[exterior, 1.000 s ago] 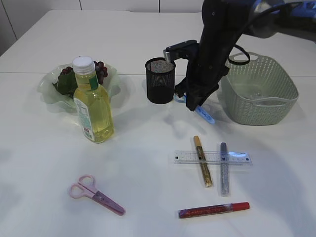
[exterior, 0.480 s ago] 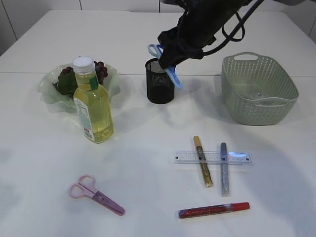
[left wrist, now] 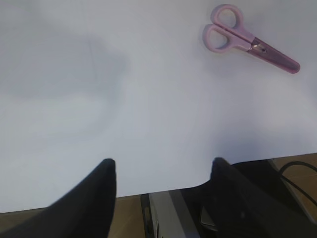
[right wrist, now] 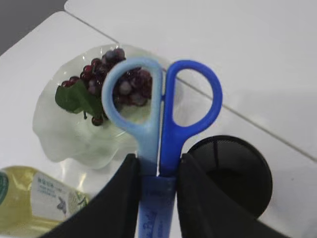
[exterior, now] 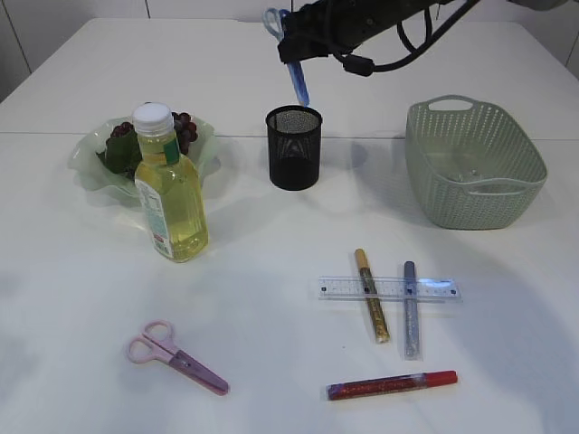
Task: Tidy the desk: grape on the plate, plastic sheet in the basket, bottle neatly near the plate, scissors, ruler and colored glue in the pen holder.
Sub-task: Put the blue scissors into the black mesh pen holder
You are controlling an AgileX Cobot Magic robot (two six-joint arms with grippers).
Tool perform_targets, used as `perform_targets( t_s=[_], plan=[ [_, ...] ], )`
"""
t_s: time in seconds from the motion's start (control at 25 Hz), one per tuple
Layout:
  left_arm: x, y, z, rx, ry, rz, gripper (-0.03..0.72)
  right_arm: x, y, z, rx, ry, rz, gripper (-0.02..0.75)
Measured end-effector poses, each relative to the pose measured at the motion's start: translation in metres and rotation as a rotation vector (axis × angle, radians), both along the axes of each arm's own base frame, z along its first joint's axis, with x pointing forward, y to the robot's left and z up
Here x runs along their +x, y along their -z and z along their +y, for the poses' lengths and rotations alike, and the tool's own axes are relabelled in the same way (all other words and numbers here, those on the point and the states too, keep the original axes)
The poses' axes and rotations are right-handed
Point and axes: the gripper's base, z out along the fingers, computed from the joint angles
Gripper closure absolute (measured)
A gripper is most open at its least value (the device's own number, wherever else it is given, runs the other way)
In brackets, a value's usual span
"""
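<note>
My right gripper [exterior: 300, 41] [right wrist: 156, 163] is shut on blue scissors [exterior: 297, 80] [right wrist: 161, 109], blades hanging down just above the black mesh pen holder [exterior: 294, 147] [right wrist: 233, 173]. Grape [exterior: 181, 127] [right wrist: 111, 69] lies on the green plate [exterior: 90, 167], the yellow bottle [exterior: 172, 185] upright just in front. Pink scissors [exterior: 176, 357] [left wrist: 247, 39] lie front left. The clear ruler [exterior: 389, 289] lies under gold [exterior: 372, 296] and silver [exterior: 411, 310] glue; red glue [exterior: 392, 385] lies nearer. My left gripper [left wrist: 162, 163] is open and empty over the table's front edge. I cannot make out the plastic sheet.
The green basket [exterior: 475, 163] stands at the right, behind the ruler. The right arm reaches in from the upper right, over the back of the table. Bare tabletop lies between the bottle and the ruler.
My right gripper has carried the blue scissors up and to the left, from low between the pen holder and basket to above the pen holder. Nothing else on the table moved.
</note>
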Motion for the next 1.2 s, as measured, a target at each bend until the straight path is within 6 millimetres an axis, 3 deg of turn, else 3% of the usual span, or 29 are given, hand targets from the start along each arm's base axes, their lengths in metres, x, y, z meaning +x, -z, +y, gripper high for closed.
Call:
perform_targets(
  t_s=[0.16, 0.6, 0.88, 1.2],
  plan=[
    [0.0, 0.0, 0.0, 0.0, 0.0, 0.0, 0.253, 0.007, 0.005, 0.001, -0.002, -0.001, -0.066, 0.539],
    [0.0, 0.0, 0.0, -0.002, 0.0, 0.0, 0.253, 0.032, 0.056, 0.007, -0.017, -0.019, -0.169, 0.539],
    [0.0, 0.0, 0.0, -0.003, -0.001, 0.001, 0.253, 0.04, 0.076, 0.008, -0.018, 0.003, -0.178, 0.539],
    [0.0, 0.0, 0.0, -0.005, -0.001, 0.001, 0.253, 0.047, 0.075, 0.004, -0.017, 0.077, -0.246, 0.539]
  ],
)
